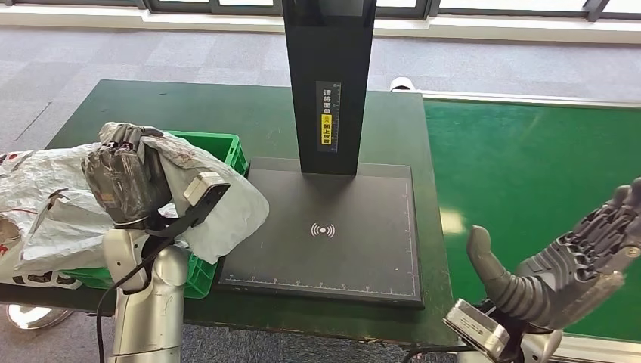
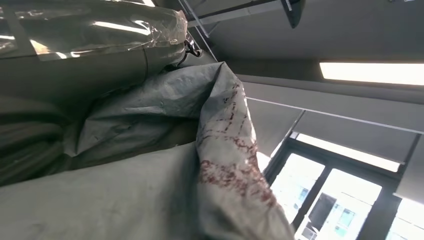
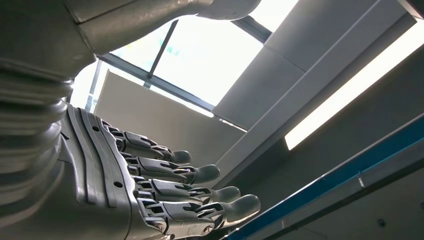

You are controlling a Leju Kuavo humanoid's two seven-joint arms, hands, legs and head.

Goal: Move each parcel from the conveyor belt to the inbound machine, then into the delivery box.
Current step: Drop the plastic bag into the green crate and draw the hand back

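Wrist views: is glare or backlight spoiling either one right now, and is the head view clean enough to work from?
Left wrist view: bright window low down, the parcel close and dim but its red print readable. Right wrist view: strong backlight from the window and a ceiling strip, so the right hand looks dark, though sharp. Head view: even light and sharp, with one small bright glare patch on the green conveyor belt.

Silver, glossy left arm here, a black cable looping alongside it. The left robot hand is dark grey with clear, shiny tape over it. The right robot hand shows a thick grey thumb, darker segmented fingers and small screws.
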